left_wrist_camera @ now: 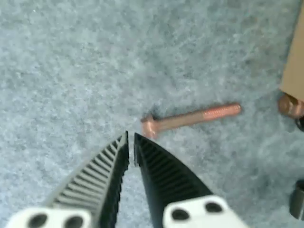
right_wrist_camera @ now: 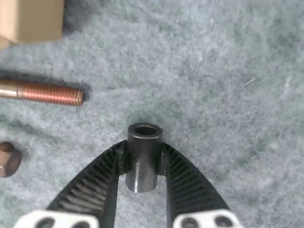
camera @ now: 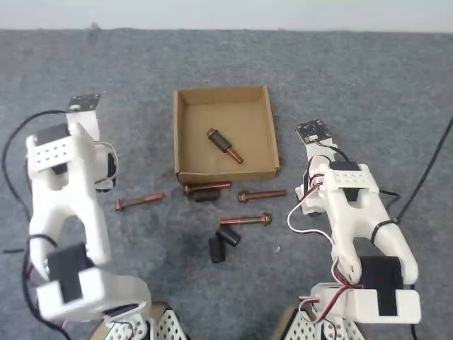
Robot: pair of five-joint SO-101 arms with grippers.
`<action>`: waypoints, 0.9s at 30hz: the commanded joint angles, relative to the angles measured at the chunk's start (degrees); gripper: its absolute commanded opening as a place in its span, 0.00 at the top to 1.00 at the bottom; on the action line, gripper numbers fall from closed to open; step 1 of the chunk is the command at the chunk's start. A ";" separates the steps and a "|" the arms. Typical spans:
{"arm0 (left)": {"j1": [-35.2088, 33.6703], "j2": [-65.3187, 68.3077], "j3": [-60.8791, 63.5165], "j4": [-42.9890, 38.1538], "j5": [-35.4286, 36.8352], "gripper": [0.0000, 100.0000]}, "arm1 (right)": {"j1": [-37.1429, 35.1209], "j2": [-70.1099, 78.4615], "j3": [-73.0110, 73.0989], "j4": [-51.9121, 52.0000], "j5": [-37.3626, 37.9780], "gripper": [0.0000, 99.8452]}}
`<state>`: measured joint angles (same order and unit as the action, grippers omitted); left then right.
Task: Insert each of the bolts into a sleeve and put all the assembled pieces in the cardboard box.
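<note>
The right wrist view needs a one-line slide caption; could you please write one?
Right tool shut on a black sleeve against grey carpet, a copper bolt and the cardboard box nearby.

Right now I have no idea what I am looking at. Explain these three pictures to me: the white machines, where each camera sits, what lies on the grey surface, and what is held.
The white machines are two small robot arms side by side: the left arm and the right arm. The wide picture comes from a fixed camera looking down over the table. The other two come from a camera on each arm's wrist, looking along its gripper. On the table lie loose bolts, black sleeves and a cardboard box holding one assembled piece. The right gripper is shut on a sleeve. The left gripper is closed and holds nothing, its tips near a bolt.
</note>
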<state>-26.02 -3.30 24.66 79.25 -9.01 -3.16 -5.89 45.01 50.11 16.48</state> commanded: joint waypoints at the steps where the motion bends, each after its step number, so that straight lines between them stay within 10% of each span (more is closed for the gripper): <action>1: 0.09 -12.04 10.68 -5.01 0.88 0.99 | 0.22 -0.48 -2.99 -0.84 -0.26 0.99; 10: 0.09 -26.99 25.01 -9.76 12.31 0.94 | 0.13 -0.48 -2.64 -0.84 -0.35 0.99; 27: 2.55 11.52 5.23 -9.32 9.76 0.98 | 0.13 -0.48 -2.55 -0.92 -0.26 0.99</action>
<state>-23.91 5.76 35.82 69.76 1.54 -3.16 -5.89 45.01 50.11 16.48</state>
